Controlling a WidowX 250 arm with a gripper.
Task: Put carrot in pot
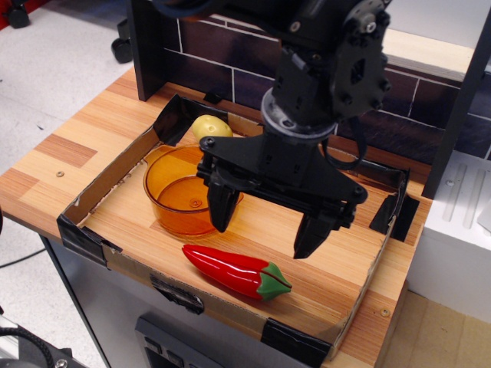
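- Your gripper (pixel 266 227) hangs at frame centre, fingers spread wide, gripping nothing.
- The pot (pixel 181 196) sits left of centre and looks empty.
- No carrot shows; it may be hidden under the arm.
- You're likely at the locate-and-reach step: find the carrot before descending.
- Don't mistake the red pepper (pixel 236 271) or the potato (pixel 211 126) for it.

The end effector (pixel 265 224) covers the right rim of the pot (pixel 178 195) and part of the potato (pixel 211 126). No carrot shows; the arm's bulk hides the tray's back right. The arm is cut off by the top edge.
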